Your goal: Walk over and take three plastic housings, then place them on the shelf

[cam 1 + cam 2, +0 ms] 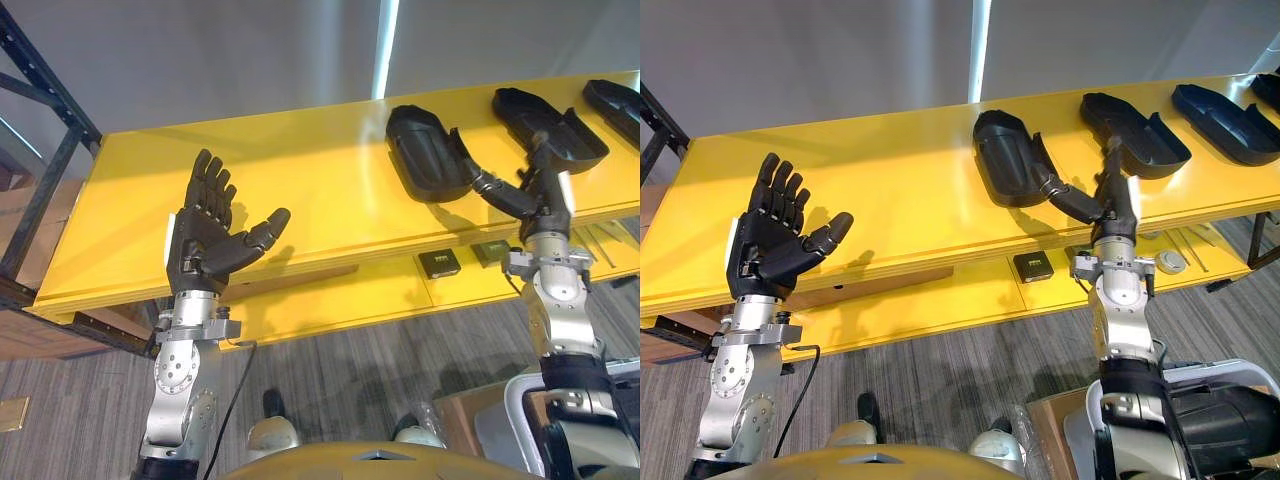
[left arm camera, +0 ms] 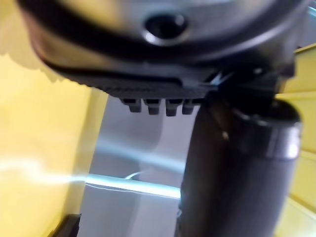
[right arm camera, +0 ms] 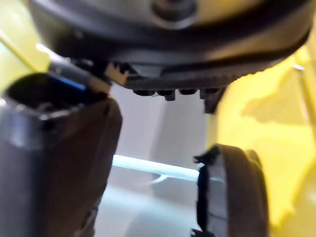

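Right eye view: we are holding our right hand (image 1: pixel 1119 205) open beside a housing (image 1: pixel 1005 160), probably having just let go of it. Meanwhile our left hand (image 1: pixel 765 245) is hovering open.

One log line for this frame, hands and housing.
left hand: open, raised | right hand: open, beside housing | housing: lying on shelf

My left hand (image 1: pixel 770 240) and right hand (image 1: pixel 1118 203) are matt black, each on a silver-grey arm. The 3 moulded plastic housings (image 1: pixel 1012 158) are black as well, with a slight sheen. The flat shelf board (image 1: pixel 890 190) is plain bright yellow. The plank-patterned floor (image 1: pixel 940 380) is grey with darker streaks.
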`<state>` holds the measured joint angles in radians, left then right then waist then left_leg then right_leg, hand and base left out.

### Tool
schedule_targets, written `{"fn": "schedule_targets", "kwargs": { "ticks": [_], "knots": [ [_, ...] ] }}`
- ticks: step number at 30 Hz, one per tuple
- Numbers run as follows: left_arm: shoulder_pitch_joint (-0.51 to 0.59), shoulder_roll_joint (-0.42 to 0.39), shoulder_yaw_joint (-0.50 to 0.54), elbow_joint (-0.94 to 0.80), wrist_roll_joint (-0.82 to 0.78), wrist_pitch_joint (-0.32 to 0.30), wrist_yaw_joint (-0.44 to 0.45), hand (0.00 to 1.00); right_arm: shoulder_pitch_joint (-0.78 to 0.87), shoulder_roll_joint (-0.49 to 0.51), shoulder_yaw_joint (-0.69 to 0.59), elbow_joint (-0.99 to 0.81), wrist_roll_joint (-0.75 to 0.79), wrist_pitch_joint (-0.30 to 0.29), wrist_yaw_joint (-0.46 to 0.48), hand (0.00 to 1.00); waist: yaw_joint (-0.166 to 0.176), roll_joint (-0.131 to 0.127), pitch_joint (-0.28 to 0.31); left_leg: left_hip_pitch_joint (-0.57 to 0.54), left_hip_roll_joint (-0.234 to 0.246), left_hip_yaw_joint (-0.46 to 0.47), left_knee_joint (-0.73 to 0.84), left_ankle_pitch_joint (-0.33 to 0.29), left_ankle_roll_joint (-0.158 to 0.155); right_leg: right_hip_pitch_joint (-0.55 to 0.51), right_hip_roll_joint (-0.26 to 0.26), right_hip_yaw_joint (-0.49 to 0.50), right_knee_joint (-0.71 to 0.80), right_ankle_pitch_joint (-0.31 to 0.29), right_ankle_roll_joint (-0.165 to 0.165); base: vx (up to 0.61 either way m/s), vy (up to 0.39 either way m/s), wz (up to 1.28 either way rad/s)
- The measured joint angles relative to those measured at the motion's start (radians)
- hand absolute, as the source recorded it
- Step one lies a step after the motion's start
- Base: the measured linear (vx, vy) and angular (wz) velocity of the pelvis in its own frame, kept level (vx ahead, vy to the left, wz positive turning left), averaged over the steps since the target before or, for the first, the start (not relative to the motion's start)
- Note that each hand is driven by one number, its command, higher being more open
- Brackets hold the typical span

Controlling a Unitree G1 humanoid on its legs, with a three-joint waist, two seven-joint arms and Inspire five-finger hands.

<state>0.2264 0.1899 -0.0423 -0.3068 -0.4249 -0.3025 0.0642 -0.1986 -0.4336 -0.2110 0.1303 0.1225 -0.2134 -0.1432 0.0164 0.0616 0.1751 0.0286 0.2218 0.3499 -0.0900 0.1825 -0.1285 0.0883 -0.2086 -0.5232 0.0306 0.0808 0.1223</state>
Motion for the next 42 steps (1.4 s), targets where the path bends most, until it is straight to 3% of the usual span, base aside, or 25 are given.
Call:
{"fn": "schedule_targets", "kwargs": {
  "ticks": [5,13,19,22,26,29,31,32,33,34,35,37,42],
  "knots": [
    [0.017,-0.001,-0.001,-0.025,0.0,-0.009,-0.001,1.0,0.13,0.087,-0.05,-0.264,0.003,-0.057,-0.031,1.0,-0.037,-0.001,-0.001,0.024,0.001,0.052,0.0,-0.024,-0.004,-0.001,0.002,0.037,-0.019,0.003,0.006,0.02,0.016,-0.24],
    [-0.013,0.0,-0.002,-0.074,-0.008,-0.023,-0.002,1.0,0.324,0.173,-0.052,-0.305,0.089,-0.054,0.086,1.0,-0.074,-0.006,-0.023,0.05,0.002,0.114,0.0,-0.036,-0.013,-0.019,0.002,0.091,-0.02,0.006,0.008,0.05,0.016,-0.19],
    [-0.026,-0.001,-0.022,-0.077,-0.046,-0.025,-0.021,1.0,0.385,0.178,-0.052,-0.398,0.088,-0.053,0.017,1.0,-0.078,-0.01,-0.049,0.055,0.002,0.154,0.001,-0.042,-0.018,-0.045,0.003,0.13,-0.018,0.009,0.008,0.03,0.012,-0.21],
    [-0.019,0.0,-0.04,-0.077,-0.059,-0.025,-0.048,1.0,0.428,0.225,-0.053,-0.444,0.092,-0.053,-0.032,1.0,-0.083,-0.017,-0.052,0.087,0.006,0.215,0.001,-0.053,-0.028,-0.059,0.012,0.188,-0.017,0.014,0.005,0.02,0.014,-0.52],
    [0.01,0.009,-0.066,-0.115,-0.083,-0.045,-0.065,1.0,0.555,0.295,-0.067,-0.451,0.123,-0.053,-0.062,1.0,-0.135,-0.02,-0.058,0.105,0.017,0.308,0.004,-0.069,-0.041,-0.116,0.038,0.287,-0.027,0.027,0.002,0.01,-0.005,-0.71],
    [0.01,0.01,-0.069,-0.118,-0.081,-0.08,-0.027,1.0,0.598,0.3,-0.09,-0.451,0.14,-0.054,-0.069,1.0,-0.155,-0.019,-0.06,0.114,0.019,0.382,0.015,-0.097,-0.051,-0.175,0.067,0.39,-0.049,0.055,-0.003,0.0,-0.015,-1.08],
    [0.009,0.014,-0.067,-0.117,-0.058,-0.093,0.043,1.0,0.604,0.293,-0.106,-0.451,0.158,-0.064,-0.059,1.0,-0.156,-0.023,-0.057,0.099,0.019,0.335,0.094,-0.177,-0.052,-0.204,0.083,0.467,-0.052,0.066,-0.018,-0.02,-0.027,-1.3],
    [0.01,0.017,-0.052,-0.117,-0.012,-0.093,0.111,1.0,0.607,0.274,-0.119,-0.45,0.183,-0.077,-0.046,1.0,-0.149,-0.017,-0.053,0.072,0.001,0.187,0.191,-0.281,-0.035,-0.211,0.105,0.536,-0.053,0.069,-0.026,-0.02,-0.022,-1.34],
    [0.01,0.017,-0.041,-0.117,0.007,-0.093,0.132,1.0,0.608,0.266,-0.127,-0.45,0.193,-0.083,-0.037,1.0,-0.144,-0.011,-0.051,0.063,-0.011,0.116,0.226,-0.327,-0.023,-0.21,0.115,0.562,-0.052,0.07,-0.029,-0.02,0.019,-1.96],
    [0.01,0.018,0.009,-0.118,0.034,-0.094,0.164,1.0,0.608,0.238,-0.144,-0.45,0.222,-0.101,-0.017,1.0,-0.125,0.012,-0.057,0.051,-0.038,-0.035,0.31,-0.412,0.01,-0.209,0.149,0.636,-0.052,0.074,-0.035,0.01,0.06,-1.58],
    [0.007,0.018,0.05,-0.127,0.038,-0.094,0.167,1.0,0.605,0.222,-0.149,-0.449,0.241,-0.115,-0.008,1.0,-0.125,0.026,-0.056,0.05,-0.04,-0.104,0.34,-0.437,0.017,-0.209,0.163,0.663,-0.05,0.076,-0.033,0.03,0.082,-1.41],
    [-0.003,0.019,0.089,-0.145,0.039,-0.106,0.164,1.0,0.596,0.216,-0.14,-0.439,0.248,-0.127,-0.006,1.0,-0.126,0.037,-0.054,0.049,-0.043,-0.124,0.366,-0.465,0.02,-0.21,0.168,0.684,-0.051,0.081,-0.026,0.04,0.085,-0.43],
    [-0.038,0.04,0.065,-0.165,0.083,-0.133,0.175,1.0,0.59,0.233,-0.058,-0.297,0.237,-0.119,-0.013,1.0,-0.097,0.019,-0.035,0.038,-0.055,-0.138,0.417,-0.503,0.029,-0.226,0.154,0.687,0.012,0.062,-0.009,-0.03,0.083,0.05]
  ]
}}
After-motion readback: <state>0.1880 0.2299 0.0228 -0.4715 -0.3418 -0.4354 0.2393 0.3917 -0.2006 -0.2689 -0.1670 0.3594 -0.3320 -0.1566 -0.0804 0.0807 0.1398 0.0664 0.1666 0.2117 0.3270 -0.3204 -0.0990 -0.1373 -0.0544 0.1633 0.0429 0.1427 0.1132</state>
